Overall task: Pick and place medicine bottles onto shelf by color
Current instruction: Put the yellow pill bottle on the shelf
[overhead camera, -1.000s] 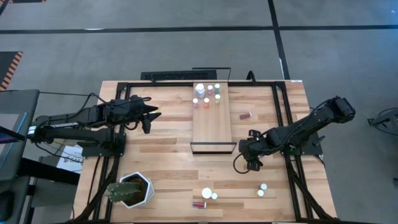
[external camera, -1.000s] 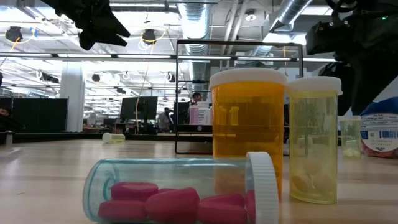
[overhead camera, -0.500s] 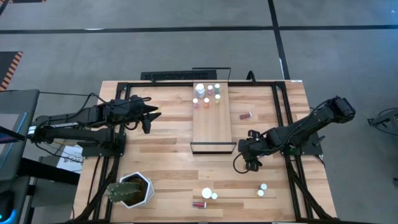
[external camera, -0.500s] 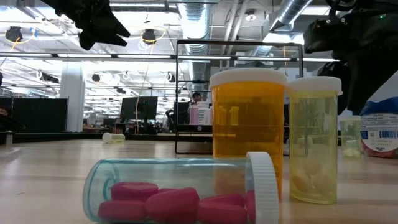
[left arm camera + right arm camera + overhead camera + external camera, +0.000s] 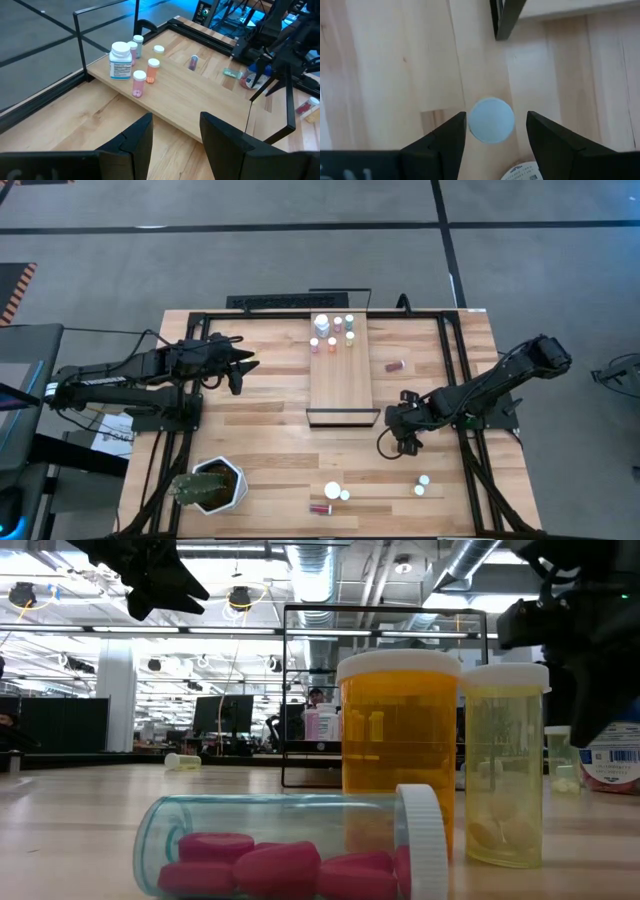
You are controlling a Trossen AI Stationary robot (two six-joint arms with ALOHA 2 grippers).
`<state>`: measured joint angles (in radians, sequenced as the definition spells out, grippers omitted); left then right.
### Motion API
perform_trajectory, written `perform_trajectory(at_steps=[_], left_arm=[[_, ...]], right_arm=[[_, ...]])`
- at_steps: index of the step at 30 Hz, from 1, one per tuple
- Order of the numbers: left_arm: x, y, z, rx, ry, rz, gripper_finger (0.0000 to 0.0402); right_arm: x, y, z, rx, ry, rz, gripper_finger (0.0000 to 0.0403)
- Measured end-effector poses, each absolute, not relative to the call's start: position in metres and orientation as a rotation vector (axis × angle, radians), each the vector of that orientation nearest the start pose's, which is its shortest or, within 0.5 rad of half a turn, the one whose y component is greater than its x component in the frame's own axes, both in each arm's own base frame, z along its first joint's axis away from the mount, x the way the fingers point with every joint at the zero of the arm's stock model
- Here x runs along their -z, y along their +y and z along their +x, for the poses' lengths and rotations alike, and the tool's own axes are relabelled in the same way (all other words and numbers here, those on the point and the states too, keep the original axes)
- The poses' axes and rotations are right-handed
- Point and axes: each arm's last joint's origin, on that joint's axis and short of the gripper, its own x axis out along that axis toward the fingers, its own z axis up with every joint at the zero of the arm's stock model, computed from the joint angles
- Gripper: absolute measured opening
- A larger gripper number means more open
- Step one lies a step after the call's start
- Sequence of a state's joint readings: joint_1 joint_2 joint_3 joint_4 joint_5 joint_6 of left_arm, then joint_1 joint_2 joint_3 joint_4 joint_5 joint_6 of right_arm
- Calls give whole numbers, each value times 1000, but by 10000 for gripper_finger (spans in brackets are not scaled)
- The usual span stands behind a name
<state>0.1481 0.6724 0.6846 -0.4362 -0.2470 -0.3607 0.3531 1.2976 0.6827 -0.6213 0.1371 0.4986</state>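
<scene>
The shelf (image 5: pixel 343 380) lies mid-table, and several medicine bottles (image 5: pixel 333 330) stand on its far end. A white-capped bottle (image 5: pixel 491 120) stands on the table by the shelf's near end. My right gripper (image 5: pixel 404 442) hangs open over it, pointing steeply down, with a finger on either side of the cap and a gap at each. A wider blue labelled bottle (image 5: pixel 610 755) stands just beside it. My left gripper (image 5: pixel 245 367) waits open above the table's left part, with nothing between its fingers.
A red bottle (image 5: pixel 395 365) lies right of the shelf. Three bottles (image 5: pixel 332 492) sit near the front edge, and two more (image 5: pixel 422 484) sit to their right. A white plant pot (image 5: pixel 212 485) stands at the front left. The shelf's dark frame (image 5: pixel 343 417) is close to my right gripper.
My right gripper has sunk a little toward the table, over the white-capped bottle, with the gap between its fingers unchanged.
</scene>
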Motion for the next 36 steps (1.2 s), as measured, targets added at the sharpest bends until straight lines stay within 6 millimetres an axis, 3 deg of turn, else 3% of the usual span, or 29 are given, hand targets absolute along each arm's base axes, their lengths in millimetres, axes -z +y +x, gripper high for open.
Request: perform_trajectory(at_steps=[7, 19, 24, 30, 36], left_arm=[[-292, 28, 142, -461, 351, -331, 149], [-292, 28, 142, -462, 350, -331, 149], [-292, 28, 142, -462, 350, -332, 149], [-292, 28, 142, -461, 351, -326, 149], [-292, 28, 142, -459, 355, -307, 149]], right_arm=[[-174, 71, 204, 112, 1204, 136, 216], [-175, 70, 204, 113, 1210, 184, 116], [-183, 67, 201, 102, 1244, 203, 119], [-209, 48, 193, 161, 1283, 151, 128], [-231, 8, 187, 301, 1199, 101, 130]])
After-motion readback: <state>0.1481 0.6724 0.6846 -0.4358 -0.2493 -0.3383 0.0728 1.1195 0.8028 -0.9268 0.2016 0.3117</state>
